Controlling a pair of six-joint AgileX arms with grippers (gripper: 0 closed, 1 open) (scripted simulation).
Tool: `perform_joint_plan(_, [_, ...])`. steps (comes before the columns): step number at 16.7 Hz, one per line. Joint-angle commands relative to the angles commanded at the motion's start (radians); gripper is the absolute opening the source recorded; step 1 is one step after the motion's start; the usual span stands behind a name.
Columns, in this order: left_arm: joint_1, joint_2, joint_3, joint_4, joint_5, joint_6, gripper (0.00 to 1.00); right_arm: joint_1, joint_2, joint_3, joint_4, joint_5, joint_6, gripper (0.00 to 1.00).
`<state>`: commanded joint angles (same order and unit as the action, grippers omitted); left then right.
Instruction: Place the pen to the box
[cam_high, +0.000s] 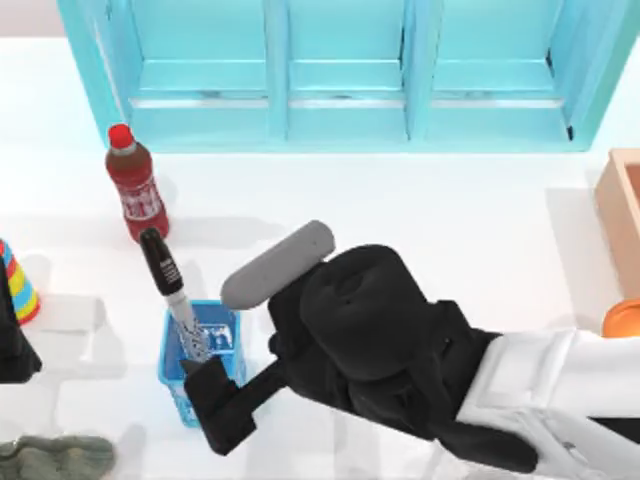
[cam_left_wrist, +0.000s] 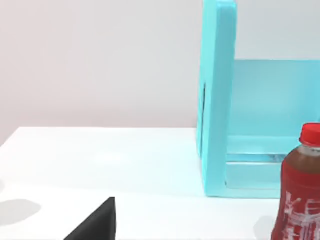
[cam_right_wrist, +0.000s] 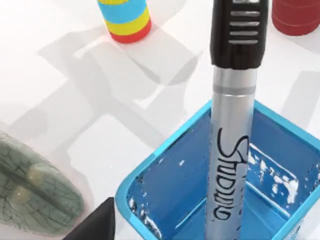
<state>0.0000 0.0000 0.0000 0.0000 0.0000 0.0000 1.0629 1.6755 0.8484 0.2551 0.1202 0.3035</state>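
The pen (cam_high: 172, 292) is seen standing tilted in the small blue basket (cam_high: 226, 330), black cap uppermost, near the front left of the counter (cam_high: 420, 210). The right claw (cam_high: 205, 385) is held at the basket; it does not yet appear closed on the pen. The box (cam_high: 622, 205) lies at the counter's right edge, well apart. The left arm is parked at the left edge.

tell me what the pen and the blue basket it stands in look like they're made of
Pen: the barrel looks like brushed metal or silvered plastic, with a soft sheen and black printed lettering; the ribbed black cap looks like matte plastic.
Blue basket: probably moulded plastic, with thin glossy walls, a bright rim and white speckled glints inside.
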Motion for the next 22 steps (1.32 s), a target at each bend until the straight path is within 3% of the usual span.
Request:
perform_joint_plan(8, [0.000,0.000,0.000,0.000,0.000,0.000,1.00,-0.023,0.350,0.242,0.098,-0.015,-0.011,1.00])
perform_joint_plan(14, [0.000,0.000,0.000,0.000,0.000,0.000,1.00,-0.028,0.390,0.277,0.112,-0.018,-0.014,1.00])
perform_joint_plan(22, [0.000,0.000,0.000,0.000,0.000,0.000,1.00,-0.028,0.390,0.277,0.112,-0.018,-0.014,0.40])
